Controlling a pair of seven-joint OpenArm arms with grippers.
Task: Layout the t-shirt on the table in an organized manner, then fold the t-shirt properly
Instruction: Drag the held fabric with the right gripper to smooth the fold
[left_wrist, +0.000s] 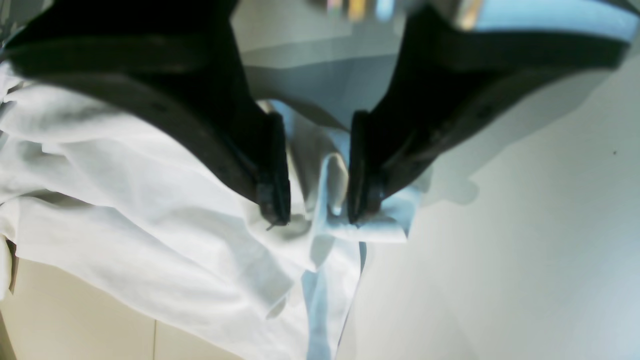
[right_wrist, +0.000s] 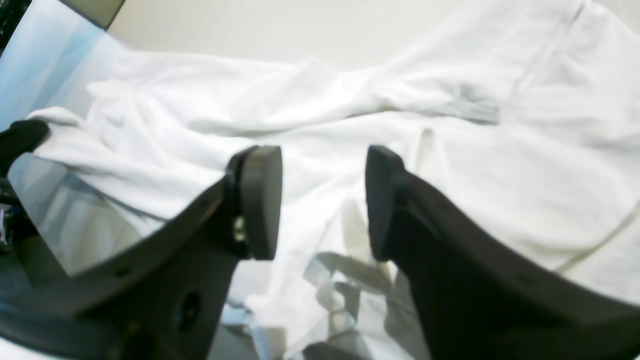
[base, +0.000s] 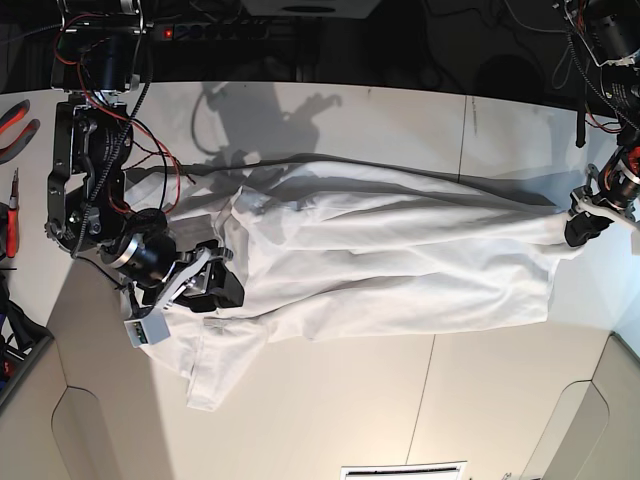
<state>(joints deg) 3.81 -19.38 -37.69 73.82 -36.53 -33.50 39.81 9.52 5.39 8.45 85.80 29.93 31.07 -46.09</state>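
While the large, plain white cotton t-shirt lies stretched lengthwise across the wide matte off-white table, the two arms stand at its opposite ends. Left gripper: jaws partly closed around a raised fold of white cloth at the shirt's edge, the pads pressing it from both sides — a pinch grip on the garment. Right gripper: jaws apart, nothing between them, poised well above rumpled fabric near the other end; in the base view it sits where the cloth bunches.

Handling, judged from the drape: the cloth is light, soft and limp, creasing wherever it is unsupported, so it will sag between any two holds and trail folds when dragged. It is neither fragile nor slippery, yet a thin pinch may catch only one layer. Good holds would be seamed, thicker places — hem corners, shoulder seams — taken symmetrically so tension spreads evenly. Layout appears unfinished: long wrinkles run the shirt's length and one sleeve lies crumpled.
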